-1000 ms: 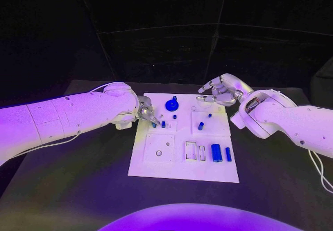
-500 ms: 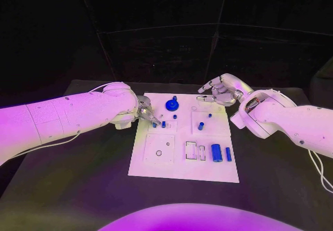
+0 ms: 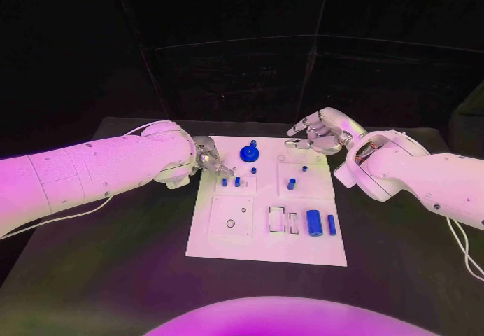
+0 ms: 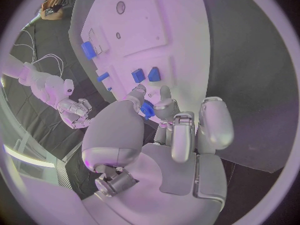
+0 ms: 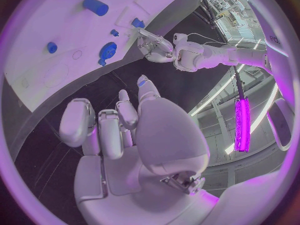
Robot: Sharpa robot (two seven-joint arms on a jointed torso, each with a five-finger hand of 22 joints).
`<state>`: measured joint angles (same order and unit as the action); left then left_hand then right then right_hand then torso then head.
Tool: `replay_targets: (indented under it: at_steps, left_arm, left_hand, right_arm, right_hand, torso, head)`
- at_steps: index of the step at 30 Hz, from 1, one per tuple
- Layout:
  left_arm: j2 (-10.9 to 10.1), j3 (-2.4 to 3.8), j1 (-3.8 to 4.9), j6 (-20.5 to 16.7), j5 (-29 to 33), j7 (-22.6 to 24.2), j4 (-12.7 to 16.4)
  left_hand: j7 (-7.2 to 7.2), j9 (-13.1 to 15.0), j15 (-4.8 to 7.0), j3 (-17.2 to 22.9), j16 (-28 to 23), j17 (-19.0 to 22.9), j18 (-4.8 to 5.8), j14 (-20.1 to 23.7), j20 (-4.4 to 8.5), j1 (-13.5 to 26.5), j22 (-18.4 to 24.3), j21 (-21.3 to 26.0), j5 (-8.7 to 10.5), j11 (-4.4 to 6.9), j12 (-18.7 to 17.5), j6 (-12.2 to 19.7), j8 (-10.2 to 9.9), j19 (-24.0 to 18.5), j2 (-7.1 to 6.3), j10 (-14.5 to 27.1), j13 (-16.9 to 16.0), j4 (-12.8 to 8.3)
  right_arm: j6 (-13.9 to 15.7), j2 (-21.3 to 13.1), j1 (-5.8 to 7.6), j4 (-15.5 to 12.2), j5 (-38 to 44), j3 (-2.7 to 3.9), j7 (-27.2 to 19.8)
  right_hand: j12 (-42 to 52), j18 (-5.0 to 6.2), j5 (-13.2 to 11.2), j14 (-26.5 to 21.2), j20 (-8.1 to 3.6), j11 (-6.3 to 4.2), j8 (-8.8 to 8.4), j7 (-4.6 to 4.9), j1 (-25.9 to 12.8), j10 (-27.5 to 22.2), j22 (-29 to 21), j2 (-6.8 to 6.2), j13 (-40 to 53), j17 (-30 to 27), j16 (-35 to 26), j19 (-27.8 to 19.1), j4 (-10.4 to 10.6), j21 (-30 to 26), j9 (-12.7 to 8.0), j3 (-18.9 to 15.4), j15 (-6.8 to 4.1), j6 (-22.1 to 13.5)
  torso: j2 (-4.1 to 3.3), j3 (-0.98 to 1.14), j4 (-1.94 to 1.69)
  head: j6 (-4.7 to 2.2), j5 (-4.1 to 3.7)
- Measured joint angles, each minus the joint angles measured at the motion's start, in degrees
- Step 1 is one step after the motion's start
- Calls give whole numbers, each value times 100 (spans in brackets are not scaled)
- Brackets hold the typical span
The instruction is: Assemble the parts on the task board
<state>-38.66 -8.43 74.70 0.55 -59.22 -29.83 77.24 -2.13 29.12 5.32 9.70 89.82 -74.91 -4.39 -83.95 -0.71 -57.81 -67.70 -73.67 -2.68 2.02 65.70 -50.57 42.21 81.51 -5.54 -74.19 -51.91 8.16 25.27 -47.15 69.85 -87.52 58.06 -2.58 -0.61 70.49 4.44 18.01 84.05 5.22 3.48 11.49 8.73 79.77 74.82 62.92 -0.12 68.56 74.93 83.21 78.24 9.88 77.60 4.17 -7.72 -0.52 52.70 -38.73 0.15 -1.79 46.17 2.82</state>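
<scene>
The left hand (image 3: 210, 162) is down at the task board's (image 3: 303, 248) left edge, toward ten o'clock from the board's middle, and the left wrist view shows its fingertips (image 4: 164, 96) empty above the white surface. Two small blue pegs (image 3: 231, 181) stand in the board right beside those fingertips, so this looks like the hand moving away from that cluster.

Placing a peg well, I judge, means keeping the peg upright, settling its tip over the hole before pressing, and pushing straight down without sweeping sideways into the neighbouring pegs. Release only when it stands on its own.

The right hand (image 3: 321, 131) hovers over the board's far right corner, at about one o'clock, fingers spread and holding nothing. It would do best to hang clear, or to steady the board on the bench (image 3: 121, 280) if it slides.

Elsewhere on the board, a blue gear (image 3: 250, 152) sits at twelve o'clock, a blue cylinder (image 3: 315, 222) and a thin blue bar (image 3: 331, 224) lie toward five o'clock, and a short blue peg (image 3: 292, 183) stands right of centre.
</scene>
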Motion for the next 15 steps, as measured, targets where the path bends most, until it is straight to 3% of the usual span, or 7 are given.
replay_targets:
  at_steps: [3, 4, 7, 9, 10, 11, 15]
  left_arm:
    - [-69, 0, 0, -326, 153, 219, 42]
    - [-91, 0, 0, -426, 214, 303, 56]
    - [-142, 0, 0, -729, 456, 619, 75]
    - [-162, 0, 0, -898, 633, 881, 75]
    - [-163, 0, 0, -960, 710, 1011, 74]
    - [-162, 0, 0, -1014, 780, 1146, 72]
    - [-80, -54, 1, -1195, 1008, 1843, 9]
  left_hand:
    - [-65, -60, 0, -155, -67, 0, -16, 0, -28, -155, 268, 222, 0, -49, -208, 126, -93, -130, 27, 185, 291, 26]
    - [-93, -84, -2, -226, -124, 0, -103, -2, -45, -227, 440, 368, 0, -72, -319, 162, -100, -210, 42, 294, 451, 36]
    - [-195, -173, -129, -393, -515, 0, -323, 0, -117, -456, 1473, 1265, 0, -171, -985, 403, -234, -719, 75, 908, 1320, 34]
    - [-275, -226, -190, -457, -809, 16, -410, -1, -174, -575, 2151, 1888, 0, -246, -1177, 501, -285, -1098, 99, 1156, 1522, 12]
    - [-330, -262, -255, -482, -1068, 239, -488, 82, -213, -665, 2537, 2273, 0, -296, -1257, 555, -325, -1361, 107, 1310, 1577, -14]
    - [-431, -353, -362, -508, -1683, 956, -491, 515, -293, -894, 2857, 2691, 0, -410, -1425, 702, -441, -1709, 128, 1642, 1671, -95]
    - [-649, -673, -595, -226, -3280, 2767, -491, 1912, -478, -1843, 3250, 3352, -14, -664, -1949, 887, -792, -2303, 307, 2455, 2011, -549]
  right_arm:
    - [-1, -2, 0, 2, 0, 0, 1]
    - [-1, -3, 0, 3, 0, 0, 1]
    - [-1, -6, 0, 7, 0, 0, 2]
    - [-1, -6, 0, 10, 0, 0, 2]
    - [-1, -6, 0, 12, 0, 0, 2]
    - [-1, -6, 0, 13, 0, 0, 2]
    - [-1, -2, -1, 25, 0, 0, 3]
  right_hand:
    - [0, 0, 0, 0, 0, 0, 0, 0, 0, 0, 0, 0, 0, 0, 0, 0, 0, 0, 0, 0, 0, 0]
    - [0, 0, 0, 0, 0, 0, 0, 0, 0, 0, 0, 0, 0, 0, 0, 0, 0, 0, 0, 0, 0, 0]
    - [0, 0, 0, 0, 0, 0, 0, 0, 0, 0, 0, 0, 0, 0, 0, 0, 0, 0, 0, 0, 0, 0]
    - [0, 0, 0, 0, 0, 0, 0, 0, 0, 0, 0, 0, 0, -1, 0, 0, 0, 0, 0, 0, 0, 0]
    - [0, 0, 0, 0, 0, 0, 0, 0, 0, 0, 0, 0, 0, -1, 0, 0, 0, 0, 0, 0, 0, 0]
    - [0, 0, 0, 0, 0, 0, 0, 0, 0, 0, 0, 0, 0, -1, 0, 0, 0, 0, 0, 0, 0, 0]
    - [0, 0, 0, 0, 0, 0, -1, 0, -1, 0, 1, 1, 1, -1, 0, 0, 2, 0, 1, -2, 0, 0]
  torso:
    - [1, 0, -1]
    - [1, 0, -2]
    - [1, 1, -4]
    - [1, 2, -4]
    - [1, 3, -4]
    - [1, 3, -4]
    - [0, 4, -4]
  head:
    - [-3, -5]
    - [-3, -5]
    - [-3, -9]
    - [-8, -12]
    - [-12, -17]
    - [-16, -20]
    - [-53, -35]
